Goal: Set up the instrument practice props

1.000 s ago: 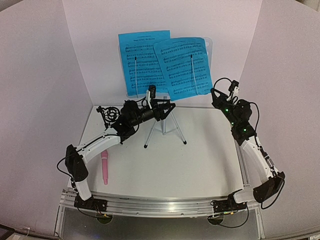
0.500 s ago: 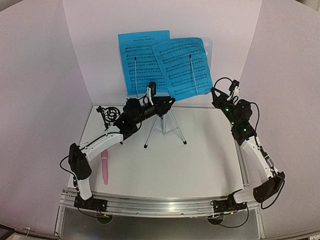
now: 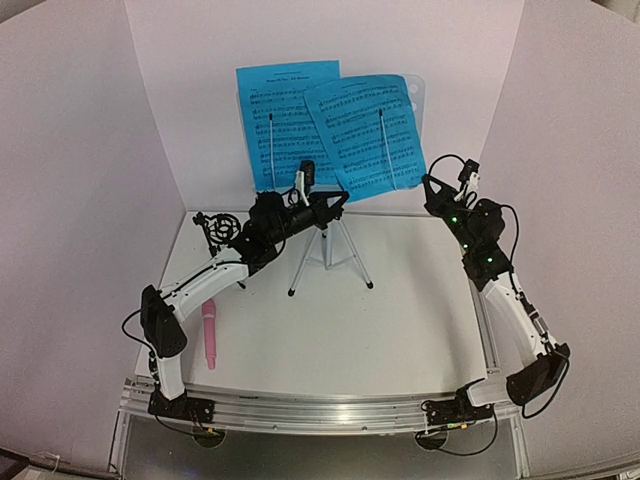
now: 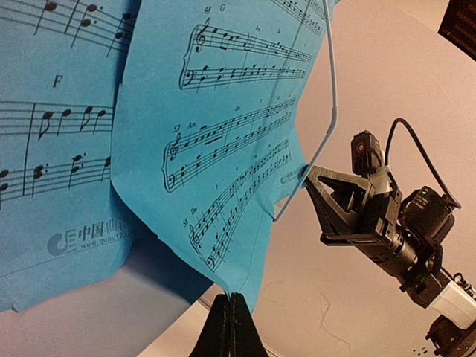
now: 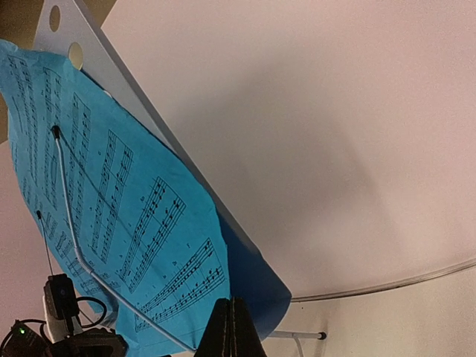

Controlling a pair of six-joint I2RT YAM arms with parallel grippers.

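Pink stick microphone (image 3: 210,337) flat on white tabletop (image 3: 400,320), long way near to far. Left claw (image 4: 229,312), right claw (image 5: 233,311) pinched shut by bright-blue sheet music (image 3: 290,110); hold on paper unclear.

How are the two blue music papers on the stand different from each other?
The left sheet sits straight, while the right sheet is tilted. The right sheet lies in front and covers the left sheet's edge. The right sheet also hangs a bit lower than the left sheet. Both are bright blue with black music lines, and a thin wire holds each one against the stand.
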